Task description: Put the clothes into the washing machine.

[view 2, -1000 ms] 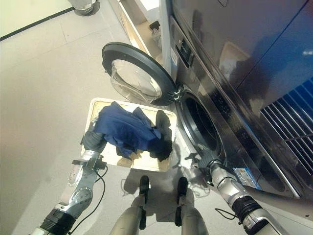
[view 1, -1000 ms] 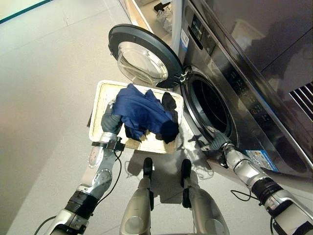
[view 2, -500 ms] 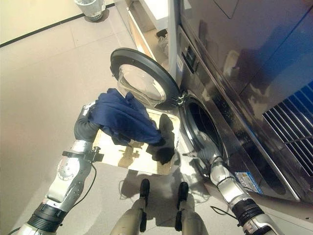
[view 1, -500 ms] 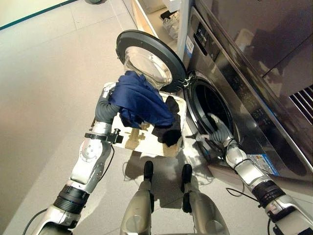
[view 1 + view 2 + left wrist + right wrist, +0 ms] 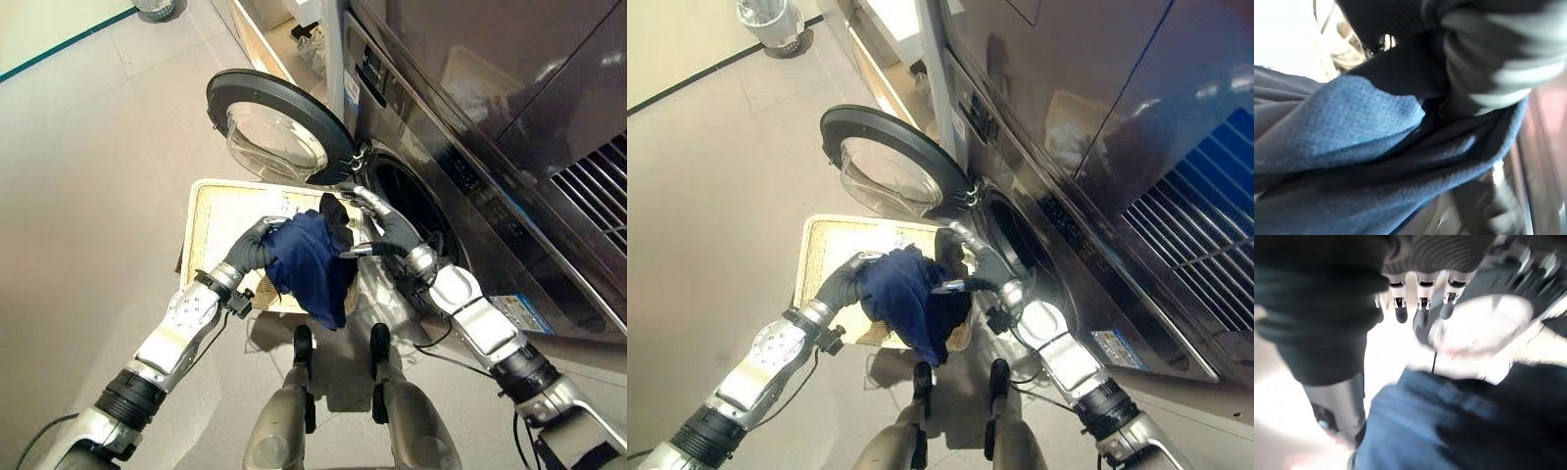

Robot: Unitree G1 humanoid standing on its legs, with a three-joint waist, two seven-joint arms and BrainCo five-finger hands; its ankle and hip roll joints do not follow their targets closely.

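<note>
The basket (image 5: 201,211) sits on the floor just in front of the washing machine (image 5: 460,127), under the swung-open door (image 5: 279,127). I read that placement as keeping the carry short. Its woven bottom shows bare on the side away from the machine.

My left hand (image 5: 257,242) is lifted above the basket with the blue garment (image 5: 309,266) bunched around it. In the left wrist view the fingers (image 5: 1484,58) are curled into the cloth, so I count it as gripping the garment. The loose end hangs past the basket's near edge toward the floor. I judge that a snag risk at the drum lip if it is not gathered.

A darker piece (image 5: 334,211) shows just behind the blue one, at the basket's machine-side edge. I cannot tell whether it is lifted or lying in the basket.

My right hand (image 5: 384,223) hovers between garment and drum opening (image 5: 407,201), fingers (image 5: 1420,311) straight and spread, holding nothing. I take it as placed to receive or guide the cloth.

Nothing is in the drum yet as far as I can see.
</note>
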